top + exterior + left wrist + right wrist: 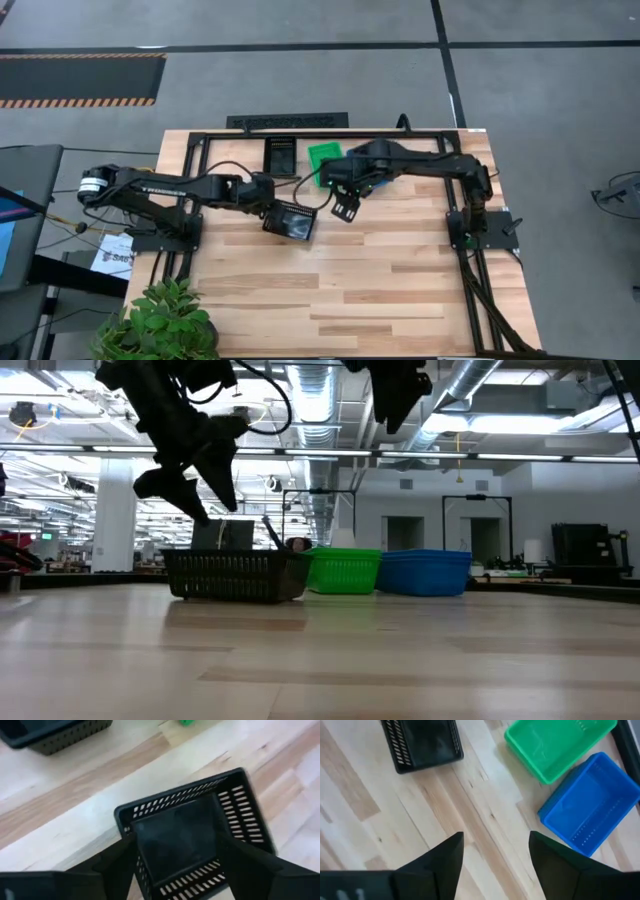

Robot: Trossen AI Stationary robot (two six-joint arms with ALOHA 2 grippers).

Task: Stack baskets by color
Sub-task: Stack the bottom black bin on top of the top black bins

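Right now the loose black plastic basket with perforated mesh sides sits flat on the pale wooden tabletop, directly under the left gripper. That gripper's dark fingers stand spread, one on either side of the basket's near end, and they pinch nothing; from the low view the gripper hangs just above the rim, apart from it. The basket's long axis runs roughly on from the gripper, away from the wrist, a little skewed.

Farther out beyond the left gripper, toward the table's back rail, lies a second black mesh basket, well apart from the first. This looks to me like the place the loose black one belongs, so the move would turn on carrying it forward and slightly across; the left arm is plainly the nearer of the two for that.

The right gripper hovers just beside the left one, raised clear of the wood, its fingers also spread and empty. Ahead of it stand a bright green plastic basket and a blue plastic basket, close together, nearly touching at a corner. Whether either is already a stack, I cannot tell from here.
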